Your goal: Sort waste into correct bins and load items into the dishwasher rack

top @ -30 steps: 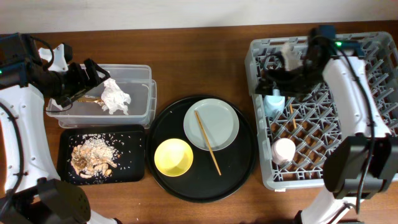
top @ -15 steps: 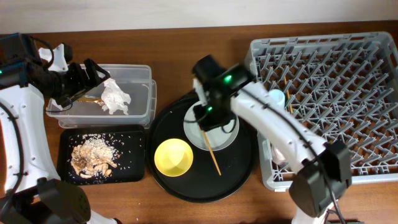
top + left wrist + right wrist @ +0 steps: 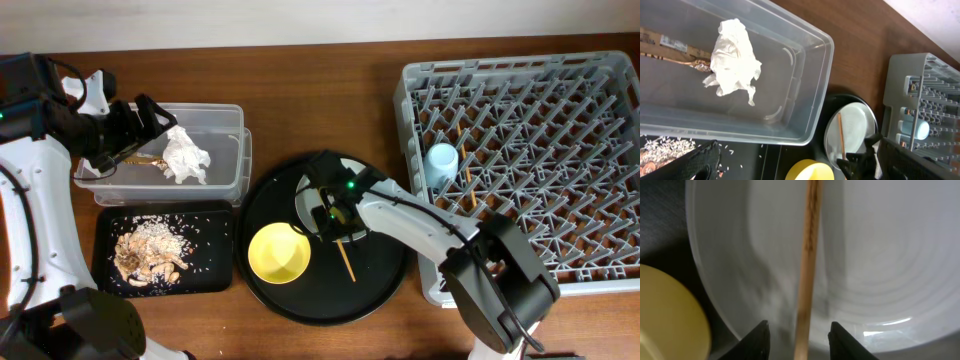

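My left gripper point(image 3: 140, 125) hangs open over the clear tub point(image 3: 225, 115), which holds the crumpled white tissue point(image 3: 185, 155) and the gold wrapper strip point(image 3: 145, 160). Beige food scraps point(image 3: 148, 250) lie in the flat black tray point(image 3: 215, 250). Low over the pale plate point(image 3: 372, 195), my right gripper point(image 3: 335, 215) is closing. In the right wrist view its fingers point(image 3: 761, 341) straddle a wooden chopstick point(image 3: 808, 270) lying on the plate point(image 3: 880, 280), with a gap on each side. The yellow bowl point(image 3: 278, 253) sits beside it. A light-blue cup point(image 3: 440, 160) stands in the dishwasher rack point(image 3: 560, 120).
The plate, bowl and chopstick rest on a large round black tray point(image 3: 385, 270) between the bins and the rack. The chopstick's near end point(image 3: 346, 264) sticks out past the plate. My right arm point(image 3: 440, 235) stretches from the rack's front left corner across the tray.
My right arm swung from the rack over to the round tray and came down on the plate, its jaws narrowing around the chopstick. The left arm has not moved.
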### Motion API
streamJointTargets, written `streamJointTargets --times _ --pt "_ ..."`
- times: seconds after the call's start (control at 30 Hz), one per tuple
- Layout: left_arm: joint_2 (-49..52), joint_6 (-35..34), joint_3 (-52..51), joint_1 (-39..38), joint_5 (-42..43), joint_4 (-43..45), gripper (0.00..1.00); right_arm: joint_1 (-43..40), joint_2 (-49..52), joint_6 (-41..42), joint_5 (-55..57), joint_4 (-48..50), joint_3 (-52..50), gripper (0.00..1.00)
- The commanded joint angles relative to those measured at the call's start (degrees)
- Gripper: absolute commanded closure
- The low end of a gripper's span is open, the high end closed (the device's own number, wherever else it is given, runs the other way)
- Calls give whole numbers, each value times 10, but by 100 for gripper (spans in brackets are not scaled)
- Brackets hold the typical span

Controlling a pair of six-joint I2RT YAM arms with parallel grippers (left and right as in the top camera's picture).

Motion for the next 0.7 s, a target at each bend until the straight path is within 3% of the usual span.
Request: streamJointTargets --times 0.0,0.07,0.13,0.4,0.53,0.67 --pt "0 -1 2 3 2 0 1 2 1 7 8 28 -31 64" --pt "0 -1 2 3 2 0 1 2 1 7 7 27 -30 88" --pt "0 -1 2 3 2 0 1 2 -1 7 8 26 -26 95" --pt "0 -1 2 3 2 0 1 -57 -51 -35 7 -71 98 96" --pt "0 -1 2 3 2 0 0 -168 -65 -194 8 -156 210 96" --pt "0 -1 2 3 2 0 1 -295 -60 -349 12 -158 217 96"
